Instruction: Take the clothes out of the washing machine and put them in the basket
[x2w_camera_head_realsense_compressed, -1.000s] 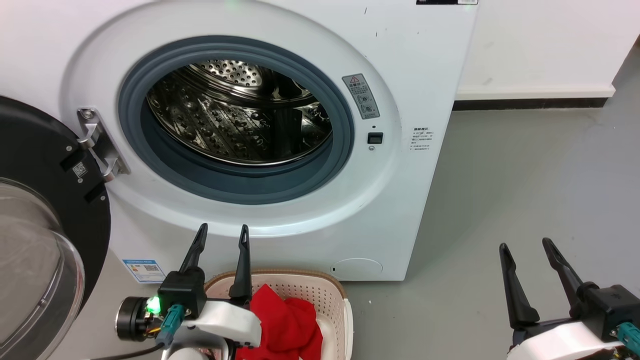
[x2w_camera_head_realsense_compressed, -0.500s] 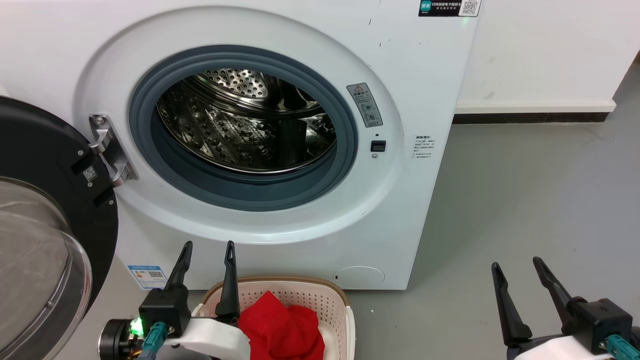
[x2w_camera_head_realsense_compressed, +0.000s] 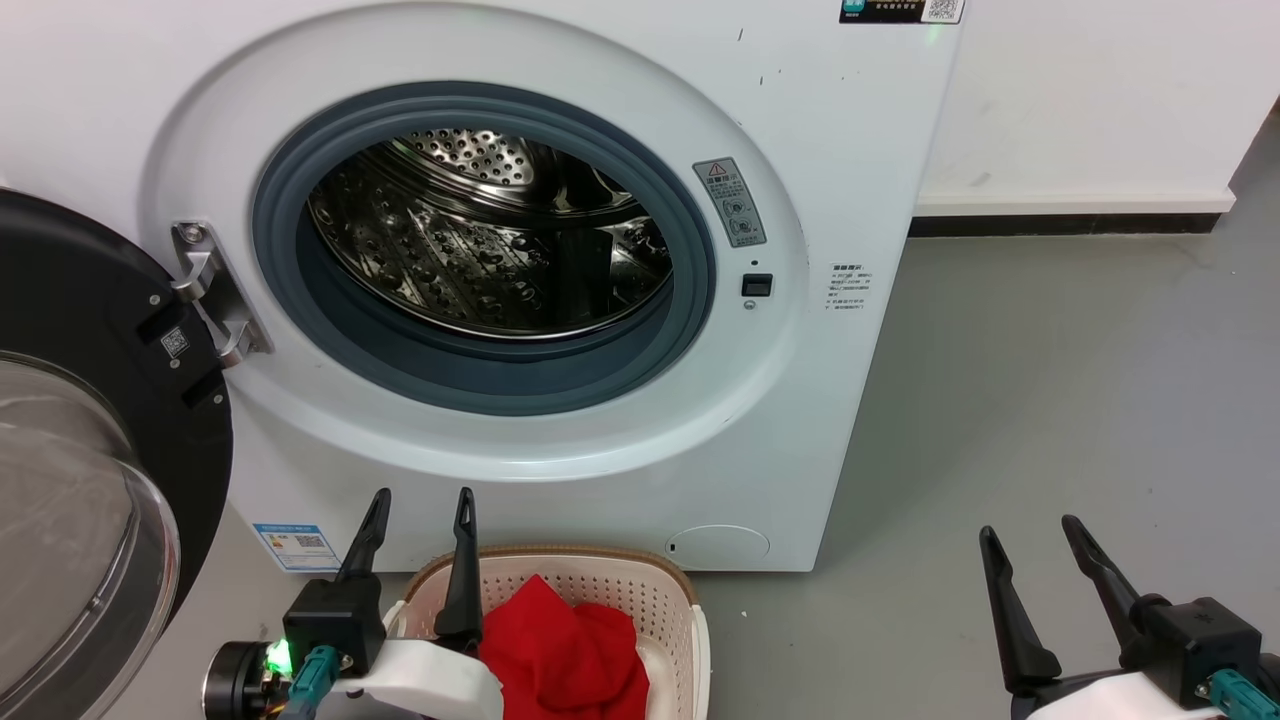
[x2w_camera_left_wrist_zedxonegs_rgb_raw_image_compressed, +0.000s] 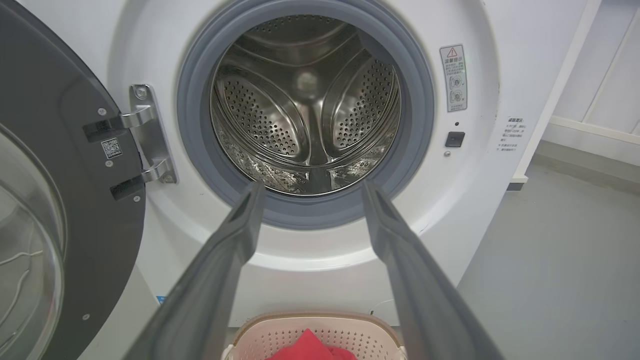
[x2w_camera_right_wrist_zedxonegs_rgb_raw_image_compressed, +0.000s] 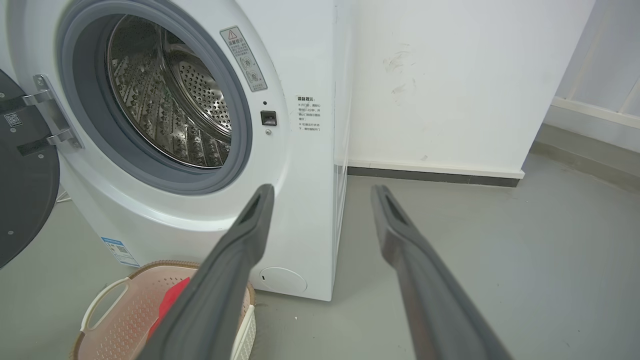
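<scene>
The white washing machine (x2w_camera_head_realsense_compressed: 820, 150) stands with its door (x2w_camera_head_realsense_compressed: 90, 330) swung open to the left; its steel drum (x2w_camera_head_realsense_compressed: 490, 240) shows bare metal. Red clothes (x2w_camera_head_realsense_compressed: 560, 645) lie in the cream basket (x2w_camera_head_realsense_compressed: 665, 590) on the floor before the machine, also seen as clothes (x2w_camera_left_wrist_zedxonegs_rgb_raw_image_compressed: 310, 347) in the basket (x2w_camera_left_wrist_zedxonegs_rgb_raw_image_compressed: 270, 335) and as clothes (x2w_camera_right_wrist_zedxonegs_rgb_raw_image_compressed: 167, 300) in the basket (x2w_camera_right_wrist_zedxonegs_rgb_raw_image_compressed: 120, 310). My left gripper (x2w_camera_head_realsense_compressed: 420, 505) is open above the basket's left side, holding nothing. My right gripper (x2w_camera_head_realsense_compressed: 1030, 535) is open over the floor at the lower right. Both grippers (x2w_camera_left_wrist_zedxonegs_rgb_raw_image_compressed: 312, 187) (x2w_camera_right_wrist_zedxonegs_rgb_raw_image_compressed: 320, 192) point toward the machine.
Grey floor (x2w_camera_head_realsense_compressed: 1050, 400) stretches to the right of the machine up to a white wall with a dark baseboard (x2w_camera_head_realsense_compressed: 1060, 222). The open door's glass bowl (x2w_camera_head_realsense_compressed: 70, 540) bulges out at the far left, close to my left arm.
The head view has shifted a little, so the machine sits lower in the picture than a second ago. My left gripper has drawn back slightly; the clothes stay in the basket.
</scene>
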